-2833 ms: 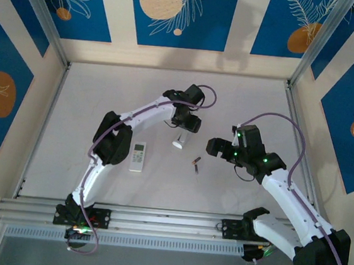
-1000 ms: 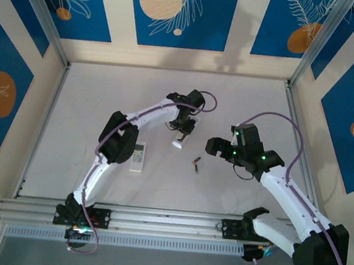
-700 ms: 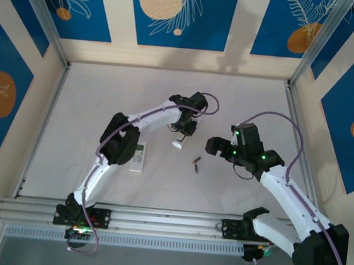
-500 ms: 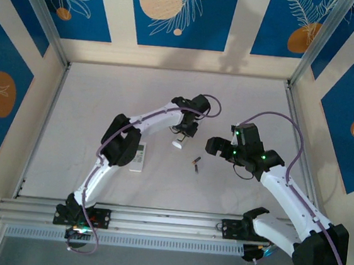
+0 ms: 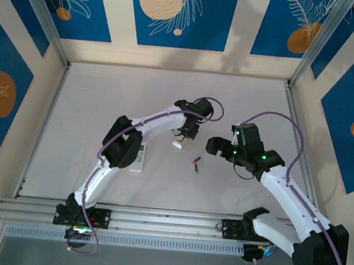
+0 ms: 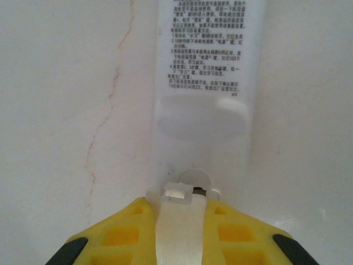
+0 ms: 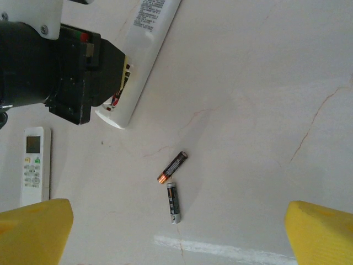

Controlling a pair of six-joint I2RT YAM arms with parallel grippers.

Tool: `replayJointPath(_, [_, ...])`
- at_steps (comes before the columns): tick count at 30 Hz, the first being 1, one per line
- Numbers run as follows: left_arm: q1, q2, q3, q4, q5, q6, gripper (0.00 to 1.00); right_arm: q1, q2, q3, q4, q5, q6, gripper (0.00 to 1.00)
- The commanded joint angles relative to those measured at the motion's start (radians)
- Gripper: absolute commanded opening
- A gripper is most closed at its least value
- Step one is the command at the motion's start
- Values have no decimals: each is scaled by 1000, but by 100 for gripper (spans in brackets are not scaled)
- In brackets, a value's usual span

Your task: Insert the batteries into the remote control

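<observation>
Nothing is loaded yet: both batteries [image 7: 172,165] are seen loose on the table [image 7: 265,83], just near of the right gripper [image 7: 176,243], whose jaws are spread wide and empty. The left gripper [image 6: 185,199] is pinched onto a thin white piece [image 6: 179,237] at one end of the back-up white remote [image 6: 209,55], judged possibly its cover. A second remote [image 7: 34,165] is seen face-up further left.

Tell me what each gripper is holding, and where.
Left gripper appears to pinch a thin white piece, possibly the cover, at the face-down remote's end; right gripper is open, holding nothing.
</observation>
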Motion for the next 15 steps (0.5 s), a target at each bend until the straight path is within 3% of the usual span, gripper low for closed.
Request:
replayJointPath(1, [-15, -34, -23, 1, 3, -25, 16, -5, -21, -3, -19, -16, 12, 98])
replayJointPath(15, [-22, -20, -25, 0, 30, -32, 16, -12, -32, -11, -22, -24, 15, 98])
